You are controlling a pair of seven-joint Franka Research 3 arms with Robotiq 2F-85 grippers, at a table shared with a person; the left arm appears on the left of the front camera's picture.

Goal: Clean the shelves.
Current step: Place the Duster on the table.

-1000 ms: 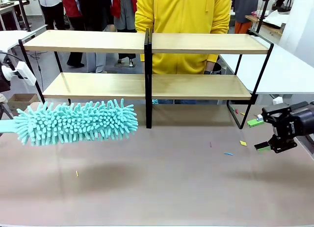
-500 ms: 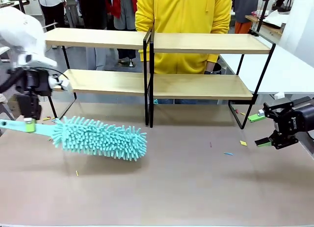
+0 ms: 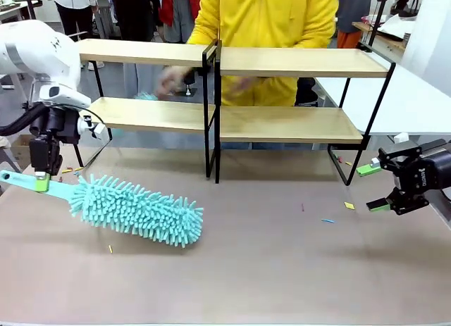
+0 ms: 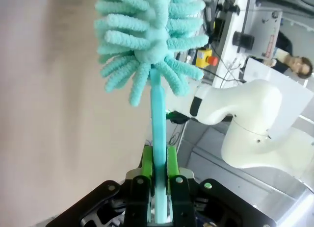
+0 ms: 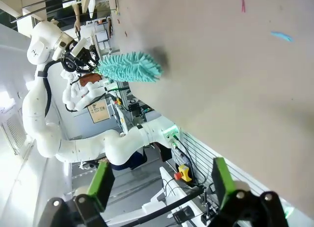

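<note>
The duster [image 3: 137, 210] is soft, fuzzy cloth on a smooth plastic stick. The shelves [image 3: 232, 62] are pale wood on thin black metal. The bench [image 3: 282, 270] looks matt.

the duster [image 3: 134, 209] is a bright turquoise all over, its shaggy head and its flat handle the same shade. the left end effector [image 3: 41, 178] is black with lime green pads [image 4: 146, 158], on a glossy white arm. the right end effector [image 3: 372, 189] is black too, with the same green on its fingertips [image 3: 367, 173]. the shelves [image 3: 232, 86] have pale, light wooden boards on thin black frames. the worktop [image 3: 268, 270] is a dull beige-brown, speckled with a few yellow, blue and pink scraps. the person behind the shelves wears a vivid yellow top [image 3: 264, 23].
</note>
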